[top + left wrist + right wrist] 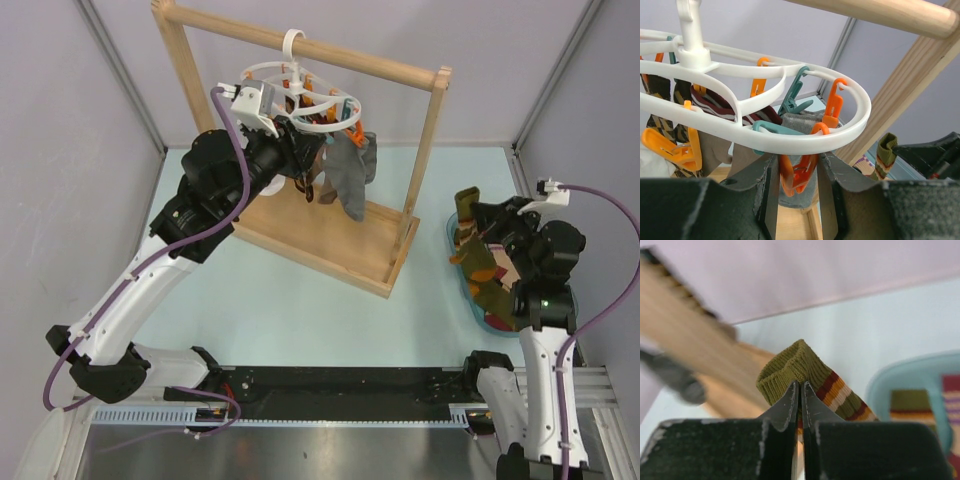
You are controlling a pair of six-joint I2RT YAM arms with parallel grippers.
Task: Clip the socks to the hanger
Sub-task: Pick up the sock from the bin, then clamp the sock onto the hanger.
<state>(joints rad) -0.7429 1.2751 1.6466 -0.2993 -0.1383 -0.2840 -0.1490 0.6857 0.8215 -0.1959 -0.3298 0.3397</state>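
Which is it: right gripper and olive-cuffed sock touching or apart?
Touching. The right wrist view shows the right gripper shut on the olive-cuffed sock fabric.

1. Left arm (125, 295): white shell links with bulky black joint housings between them.
2. Purple cable (232, 130) runs along the left arm in loose loops.
3. White camera block (258, 100) sits on the left wrist.
4. Right arm (545, 360): same white links and black joints.
5. Second purple cable (564, 400) follows the right arm and ends in a white plug (553, 190).
6. Left gripper (796, 165): dark grey, thin-edged fingers (767, 200) on a black body with a grainy surface.
7. Right gripper (800, 387): black fingers (782, 410) taper to points, with edges chipped and scuffed pale.
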